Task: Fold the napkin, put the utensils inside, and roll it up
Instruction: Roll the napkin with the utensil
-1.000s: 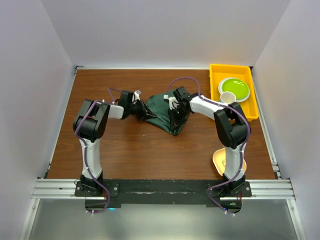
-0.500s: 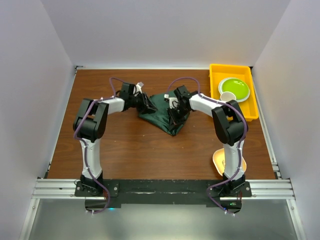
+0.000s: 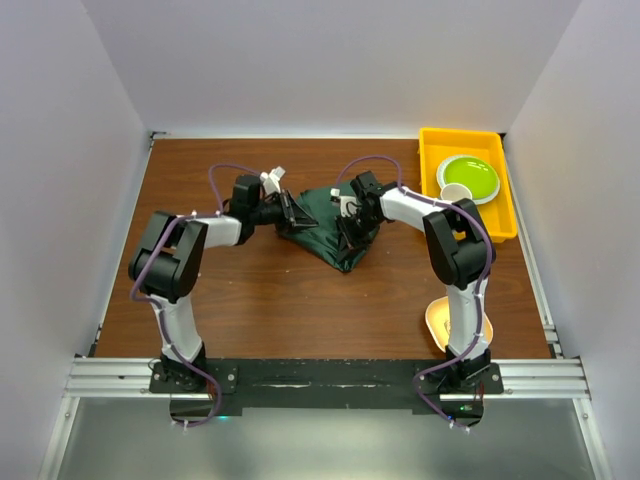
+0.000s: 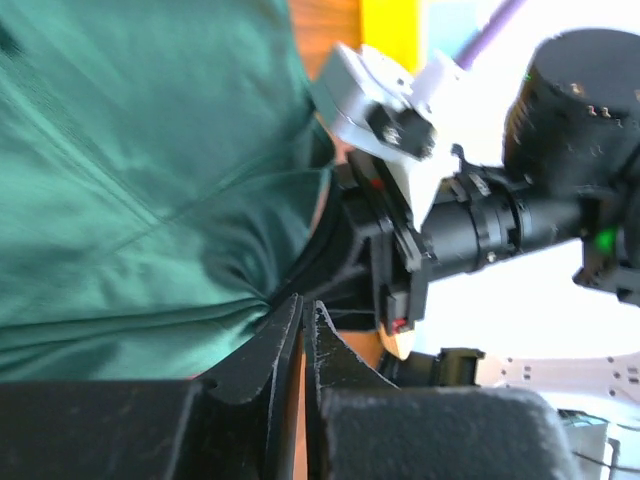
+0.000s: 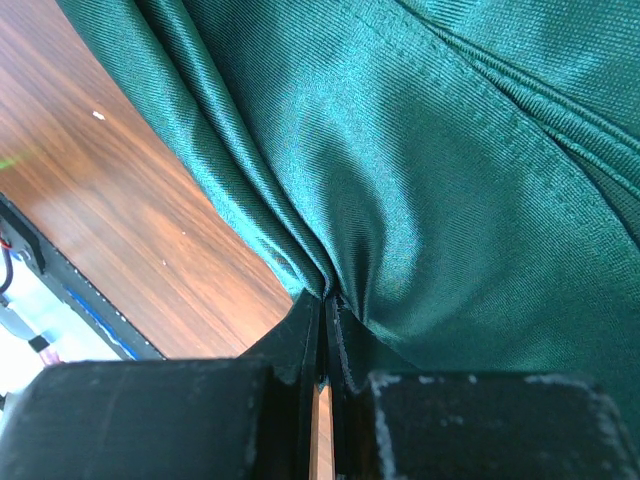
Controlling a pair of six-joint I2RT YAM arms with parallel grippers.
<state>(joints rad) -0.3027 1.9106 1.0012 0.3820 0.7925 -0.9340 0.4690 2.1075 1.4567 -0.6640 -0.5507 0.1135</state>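
The dark green napkin lies bunched on the brown table, a little toward 12 o'clock from the table's middle. In the top view it has a rough triangle shape, with its lowest point toward 5 o'clock. The left gripper reaches in from 9 o'clock and hovers above the left part of the cloth. In the left wrist view its jaws are closed to a very thin slit, and the napkin lies off to the side of the tips, so it does not pinch the cloth. The right gripper comes from 2 o'clock and points down on the right part of the napkin, toward its 4 o'clock side. In the right wrist view its jaws are pressed together on a gathered fold of the green fabric, and this fold rests on the wood. The cloth between the two grippers is wrinkled, not flat. I cannot see any utensil in these views. A yellow tray stands at the table's 2 o'clock corner, well apart from the napkin; it holds a lime green plate, and a small white cup sits at the plate's 7 o'clock edge. A pale orange dish lies at 4 o'clock, partly hidden behind the right arm.
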